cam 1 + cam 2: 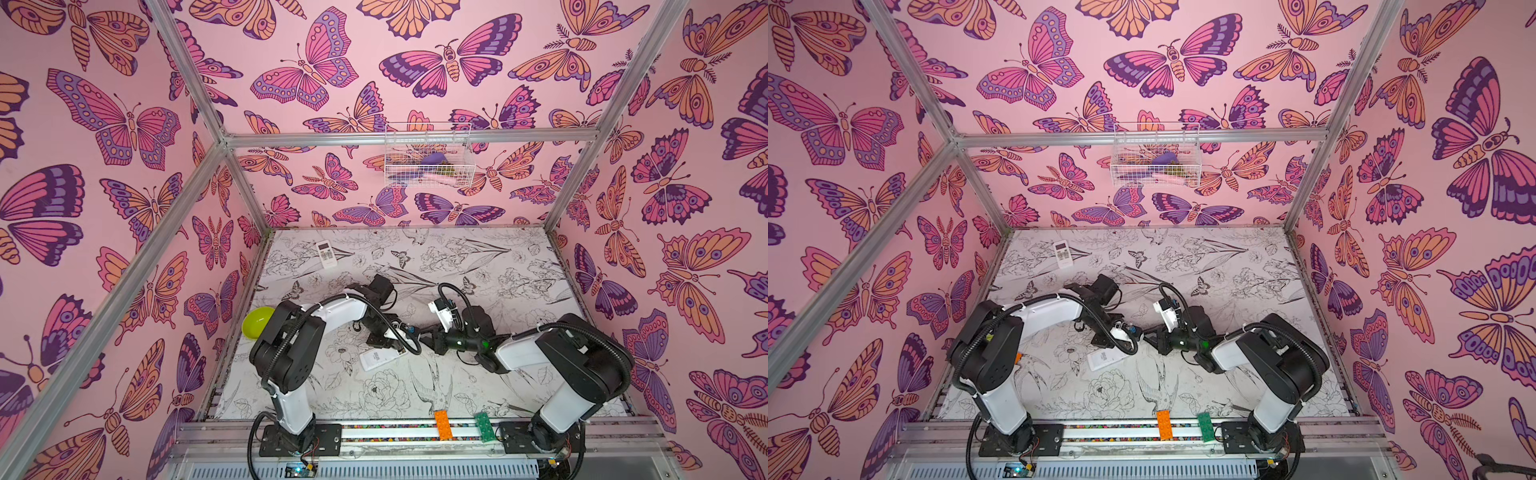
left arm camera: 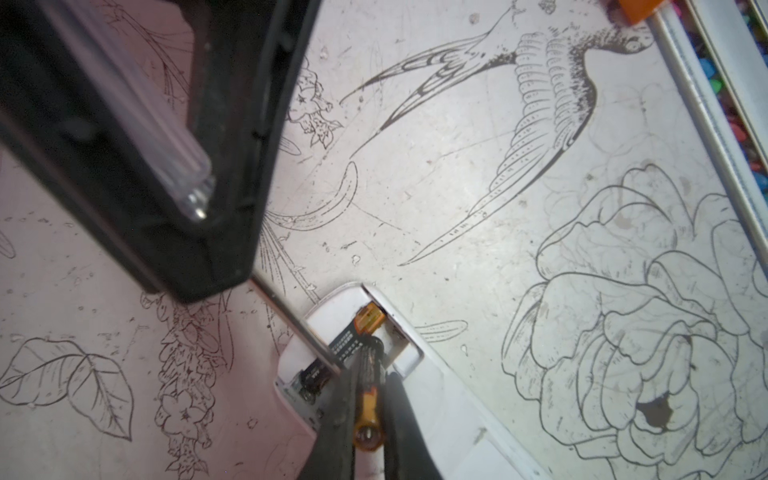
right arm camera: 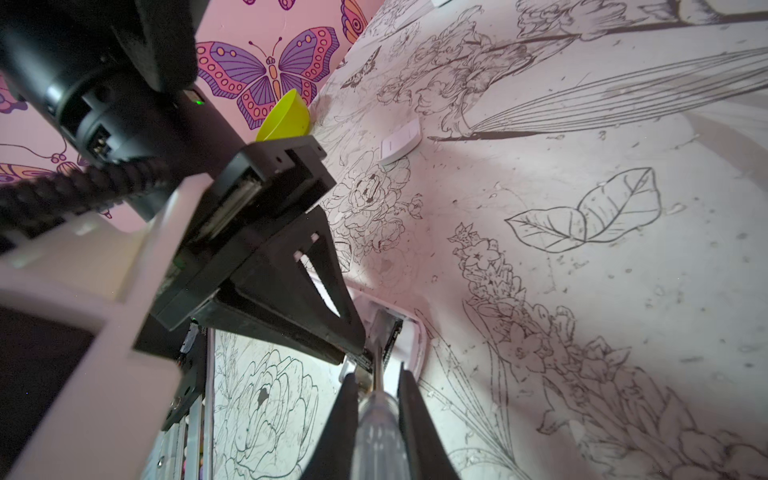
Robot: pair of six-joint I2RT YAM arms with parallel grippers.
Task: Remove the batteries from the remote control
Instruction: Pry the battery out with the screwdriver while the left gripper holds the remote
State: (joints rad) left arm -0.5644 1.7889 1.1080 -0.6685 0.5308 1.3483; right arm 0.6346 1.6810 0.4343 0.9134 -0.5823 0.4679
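Batteries (image 2: 365, 411) at the centre of the job: one slim black-and-gold cell sits clamped between the fingers of my left gripper (image 2: 370, 368). One end is tipped up out of the open bay of the white remote control (image 2: 453, 411), while a second cell (image 2: 370, 318) lies seated in the bay beside it. My right gripper (image 3: 376, 374) is closed on the clear handle of a screwdriver (image 3: 378, 432), its shaft reaching into the same bay. I judge these cells light, rigid and smooth — round enough to roll or squirt from a pinch — so the hold belongs across the mid-barrel, clear of the silvery ends, against whatever spring contact resists.
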